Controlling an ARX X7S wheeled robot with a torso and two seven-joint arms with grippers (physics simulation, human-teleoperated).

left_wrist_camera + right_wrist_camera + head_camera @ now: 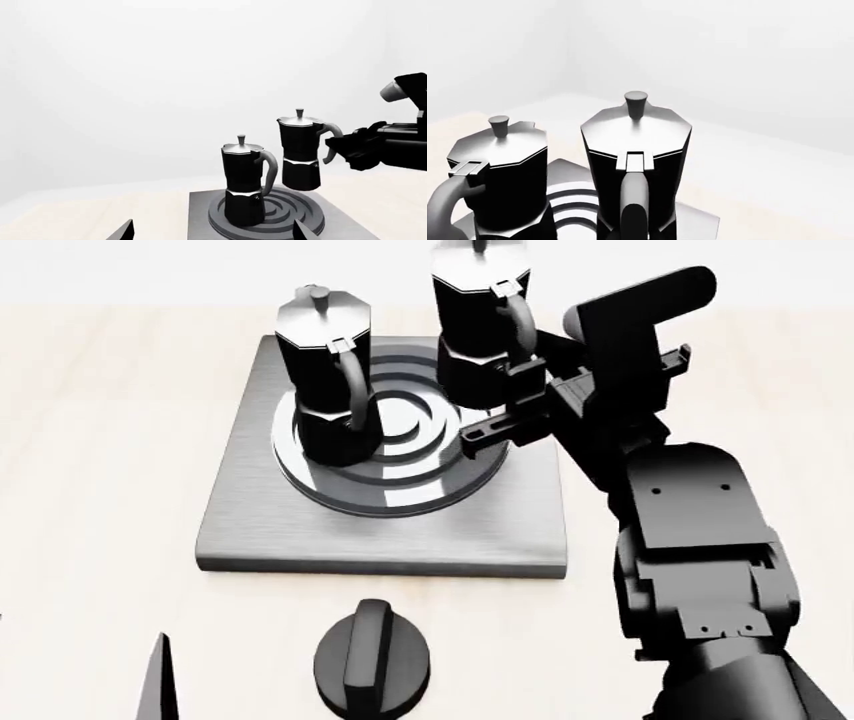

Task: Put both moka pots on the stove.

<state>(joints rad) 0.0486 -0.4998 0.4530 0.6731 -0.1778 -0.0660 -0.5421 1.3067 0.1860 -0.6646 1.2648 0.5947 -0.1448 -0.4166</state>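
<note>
The right arm (pixel 694 540) reaches forward over the stove (pixel 387 530), wrist level, its gripper (pixel 514 400) clamped on the handle of the held moka pot (pixel 481 330). This pot hangs upright above the burner's far right edge, handle toward the jaws. Left of them, the second moka pot (pixel 327 380) stands upright on the rings. The left gripper is open and empty.

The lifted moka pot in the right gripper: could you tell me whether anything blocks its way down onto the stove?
Nothing visible does. The held moka pot hangs over the burner's free side; the other pot stands beside it on the stove, apart.
</note>
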